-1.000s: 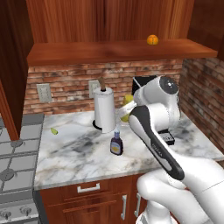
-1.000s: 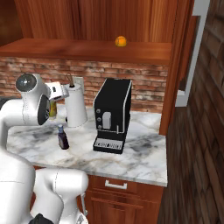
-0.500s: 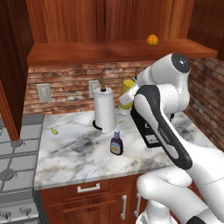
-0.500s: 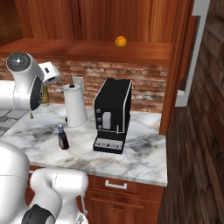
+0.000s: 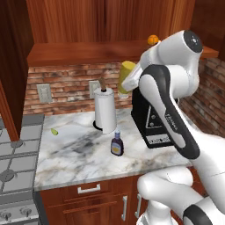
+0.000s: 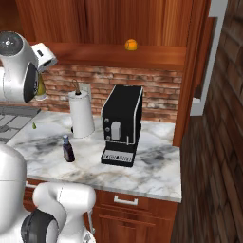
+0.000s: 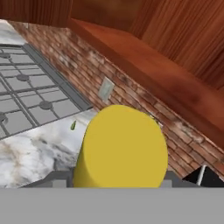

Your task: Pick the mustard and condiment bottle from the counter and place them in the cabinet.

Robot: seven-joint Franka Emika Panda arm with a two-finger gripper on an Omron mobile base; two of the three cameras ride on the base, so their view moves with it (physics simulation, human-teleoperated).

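Note:
The mustard (image 5: 126, 77), a yellow squeeze bottle, hangs in the air just under the cabinet shelf (image 5: 79, 52), tilted, with my gripper (image 5: 132, 81) shut on it. In the hand view the mustard's (image 7: 120, 151) yellow base sits right in front of the camera. From the right base view a sliver of the mustard (image 6: 42, 88) shows behind my arm. The condiment bottle (image 5: 117, 144), small and dark brown, stands upright on the marble counter (image 5: 74, 151) in front of the paper towel roll; it is also in the right base view (image 6: 68, 149).
A paper towel roll (image 5: 105, 112) and a black coffee machine (image 5: 151, 121) stand at the back of the counter. An orange fruit (image 5: 152, 39) lies on the shelf. The stove (image 5: 13, 171) borders the counter's left. A small green item (image 5: 54, 131) lies near the stove.
My arm has swung upward, lifting the mustard from just above the counter to just under the shelf. The condiment bottle has stayed put.

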